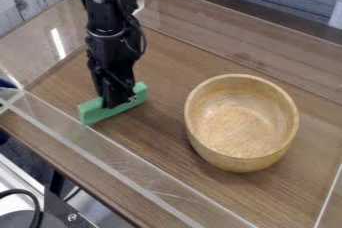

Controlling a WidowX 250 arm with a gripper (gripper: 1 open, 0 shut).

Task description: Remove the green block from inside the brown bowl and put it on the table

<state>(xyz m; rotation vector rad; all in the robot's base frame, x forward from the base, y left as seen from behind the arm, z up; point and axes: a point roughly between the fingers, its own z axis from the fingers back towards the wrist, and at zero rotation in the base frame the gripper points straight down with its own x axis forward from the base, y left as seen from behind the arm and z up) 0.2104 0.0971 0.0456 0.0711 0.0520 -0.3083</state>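
Green rectangular block looks down on the brown wood-grain bench, black gripper apparently clenched on it; now open gently, then lift straight up!

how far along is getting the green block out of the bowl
Out already: the round tan wooden bowl stands empty. In hand: the flat bright green block, low at the brown wood-grain tabletop, black gripper shut on it. Left: probably release and retreat.

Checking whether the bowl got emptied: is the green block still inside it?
No, the green block lies outside the bowl, under the gripper.
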